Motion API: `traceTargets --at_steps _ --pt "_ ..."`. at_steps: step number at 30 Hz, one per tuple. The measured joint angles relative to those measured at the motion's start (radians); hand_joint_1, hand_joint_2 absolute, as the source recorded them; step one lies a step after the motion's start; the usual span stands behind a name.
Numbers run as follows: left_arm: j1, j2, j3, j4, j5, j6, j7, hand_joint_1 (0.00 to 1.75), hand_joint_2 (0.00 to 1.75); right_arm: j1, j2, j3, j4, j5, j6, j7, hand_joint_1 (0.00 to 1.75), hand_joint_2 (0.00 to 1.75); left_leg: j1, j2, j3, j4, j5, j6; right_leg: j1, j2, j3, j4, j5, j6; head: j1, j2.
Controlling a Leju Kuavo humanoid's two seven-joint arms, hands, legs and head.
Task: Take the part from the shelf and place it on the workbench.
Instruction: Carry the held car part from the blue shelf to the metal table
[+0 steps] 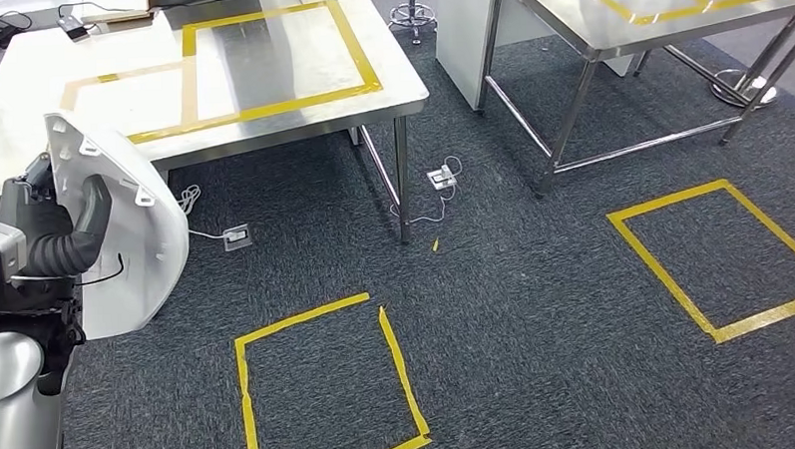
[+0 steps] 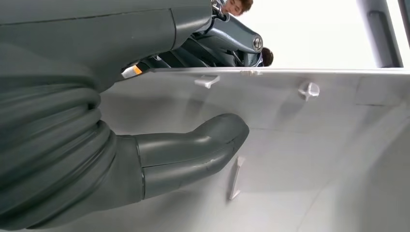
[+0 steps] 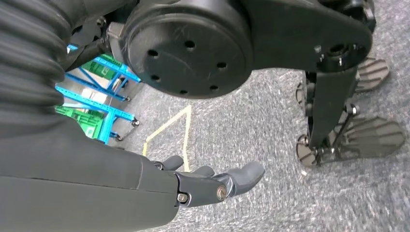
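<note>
Left hand (image 1: pixel 79 221) grasping white part (image 1: pixel 135 244) at left edge of head frame, thumb (image 2: pixel 193 152) pressing inner face, dark fingers hooking over rim. Part standing upright, low beside robot's body.

Right hand (image 3: pixel 212 186) released, fingers apart, holding nothing, hanging over carpet.

Risks: one-handed grip on big curved shell, likely slipping or swinging; lower edge possibly catching workbench (image 1: pixel 29 88) rim at upper left.

Around: floor socket (image 1: pixel 236 237) and cable (image 1: pixel 188 202) lying near bench leg (image 1: pixel 402 179), yellow tape square (image 1: pixel 324 382) at lower centre, second table (image 1: pixel 646 26) upper right.
</note>
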Motion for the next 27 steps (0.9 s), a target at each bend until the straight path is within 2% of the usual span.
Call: traceTargets --at_steps 4,10,13,14,17,19,20,22,23,24,25,27 --pt "0.000 -0.002 0.000 -0.003 -0.003 0.000 0.002 1.75 1.75 0.000 0.001 -0.006 0.000 0.001 0.004 0.000 0.00 1.75 0.001 0.002 0.004 -0.011 0.007 -0.010 0.002 0.002 -0.002 0.001 0.002 -0.009 0.000 0.000" --pt "0.013 -0.001 0.003 -0.012 -0.004 0.000 0.005 1.75 1.75 0.000 0.003 -0.010 0.000 0.012 0.010 0.000 0.00 1.75 0.003 0.002 0.005 -0.015 0.010 -0.019 0.004 0.002 -0.003 0.002 0.002 -0.015 0.000 0.000" --pt "0.024 0.004 0.008 -0.022 -0.004 0.000 0.004 1.75 1.75 0.000 0.003 -0.010 0.000 0.019 0.014 0.000 0.00 1.75 0.003 0.002 0.005 -0.014 0.009 -0.020 0.004 0.002 -0.002 0.001 0.002 -0.015 0.000 0.000" --pt "0.027 0.007 0.011 -0.025 -0.003 0.000 0.003 1.75 1.75 0.000 0.003 -0.010 0.000 0.021 0.015 0.000 0.00 1.75 0.002 0.002 0.004 -0.013 0.008 -0.016 0.003 0.002 -0.002 0.000 0.003 -0.013 0.000 0.000" --pt "0.034 0.018 0.022 -0.033 -0.001 0.000 -0.001 1.75 1.75 0.000 0.005 -0.010 0.000 0.028 0.020 0.000 0.00 1.75 0.003 0.003 0.010 -0.025 0.011 -0.003 0.000 0.000 0.002 -0.008 0.006 -0.005 0.000 0.000" --pt "0.037 0.022 0.031 -0.042 0.000 0.000 -0.002 1.75 1.75 -0.001 0.005 -0.010 0.000 0.033 0.023 0.001 0.00 1.75 0.014 0.005 0.025 -0.049 0.023 0.002 0.003 -0.001 -0.008 0.021 -0.017 0.001 0.002 0.000" --pt "0.040 0.023 0.034 -0.045 0.000 0.001 -0.003 1.75 1.75 -0.001 0.005 -0.010 0.000 0.036 0.024 0.001 0.00 1.75 0.020 0.007 0.030 -0.058 0.027 0.003 0.002 -0.002 -0.027 0.065 -0.044 0.005 0.004 0.000" --pt "0.052 0.024 0.040 -0.051 0.000 0.001 -0.003 1.75 1.75 -0.001 0.005 -0.009 0.000 0.040 0.026 0.001 0.00 1.75 0.022 0.008 0.029 -0.059 0.028 0.003 -0.005 -0.002 -0.089 0.193 -0.108 0.016 0.007 0.000" --pt "0.060 0.024 0.043 -0.053 0.000 0.001 -0.003 1.75 1.75 0.000 0.005 -0.009 0.000 0.042 0.026 0.002 0.00 1.75 0.024 0.008 0.028 -0.058 0.027 0.001 -0.010 -0.002 -0.113 0.241 -0.124 0.022 0.007 0.000" --pt "0.069 0.025 0.045 -0.055 0.000 0.001 -0.004 1.75 1.75 0.000 0.005 -0.009 0.000 0.043 0.026 0.003 0.00 1.75 0.027 0.007 0.026 -0.055 0.026 -0.003 -0.015 -0.002 -0.122 0.256 -0.121 0.028 0.008 0.000" --pt "0.076 0.026 0.048 -0.057 0.000 0.001 -0.004 1.75 1.75 0.000 0.005 -0.008 0.000 0.045 0.026 0.004 0.00 1.75 0.032 0.007 0.025 -0.051 0.023 -0.009 -0.020 -0.002 -0.107 0.227 -0.097 0.034 0.008 0.000" --pt "0.083 0.028 0.053 -0.061 0.001 0.001 -0.004 1.75 1.75 0.000 0.005 -0.008 0.000 0.048 0.027 0.006 0.00 1.75 0.041 0.005 0.021 -0.034 0.013 -0.027 -0.029 0.001 -0.039 0.098 -0.036 0.046 0.011 0.000"
